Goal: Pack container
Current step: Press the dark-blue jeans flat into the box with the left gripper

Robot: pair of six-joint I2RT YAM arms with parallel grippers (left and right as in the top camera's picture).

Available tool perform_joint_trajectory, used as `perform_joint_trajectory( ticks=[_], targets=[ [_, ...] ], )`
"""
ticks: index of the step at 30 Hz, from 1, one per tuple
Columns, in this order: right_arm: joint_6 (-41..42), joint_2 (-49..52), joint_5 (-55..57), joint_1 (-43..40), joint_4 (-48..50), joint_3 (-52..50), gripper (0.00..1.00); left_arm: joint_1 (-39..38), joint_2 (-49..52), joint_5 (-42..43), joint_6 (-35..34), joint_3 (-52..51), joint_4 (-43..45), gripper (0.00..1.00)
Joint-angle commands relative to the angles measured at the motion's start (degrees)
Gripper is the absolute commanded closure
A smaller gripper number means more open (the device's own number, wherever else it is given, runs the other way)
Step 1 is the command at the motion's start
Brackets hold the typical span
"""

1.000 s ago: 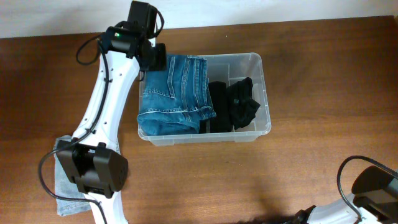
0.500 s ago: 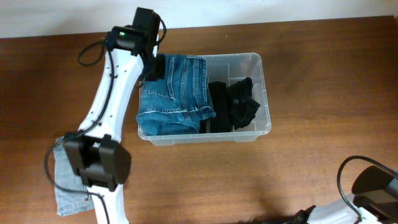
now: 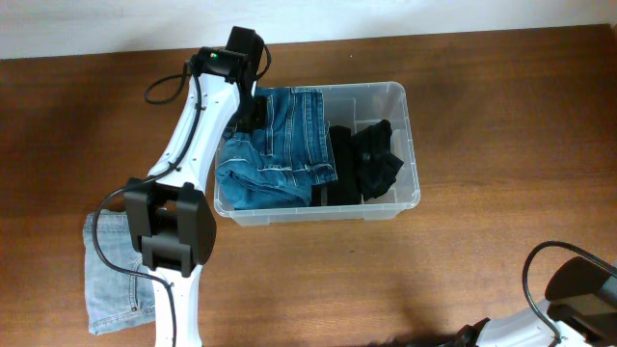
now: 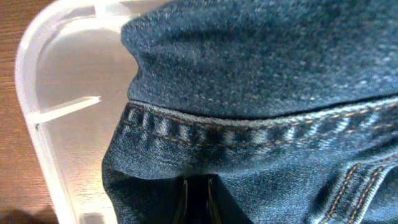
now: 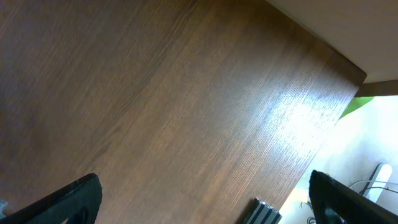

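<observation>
While the left gripper [image 3: 253,106], at the far-left corner of the container [image 3: 410,145] in the middle of the table [image 3: 482,270], is clenched on the jeans [image 3: 280,145] packed inside beside black clothes [image 3: 371,164], another denim piece [image 3: 106,280] lies outside, off its near-left corner, so packing looks unfinished.

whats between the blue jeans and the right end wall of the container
Black clothing lies between the jeans and the container wall, seen in the overhead view.

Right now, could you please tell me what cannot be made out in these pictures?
Left gripper: fingertips buried in jeans, both views; open or shut unclear.
Container base: overhead, covered by jeans and black garments.
Right arm: overhead, cut off by frame corner.
</observation>
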Motion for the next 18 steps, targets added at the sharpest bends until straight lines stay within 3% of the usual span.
perform_joint_trajectory(
  ticks=[1, 12, 14, 18],
  targets=[
    [0.02, -1.01, 0.92, -0.11, -0.33, -0.22, 0.02, 0.11, 3.43, -0.68, 0.76, 0.83, -0.09, 0.87],
    [0.02, -1.01, 0.92, -0.11, -0.33, -0.22, 0.02, 0.24, 3.30, -0.31, 0.74, 25.86, -23.21, 0.87],
    [0.02, -1.01, 0.92, -0.11, -0.33, -0.22, 0.02, 0.24, 2.43, 5.16, 1.86, 26.40, -23.19, 0.82],
    [0.02, -1.01, 0.92, -0.11, -0.33, -0.22, 0.02, 0.04, 2.43, 11.58, 1.81, 25.09, -23.21, 0.82]
  ],
)
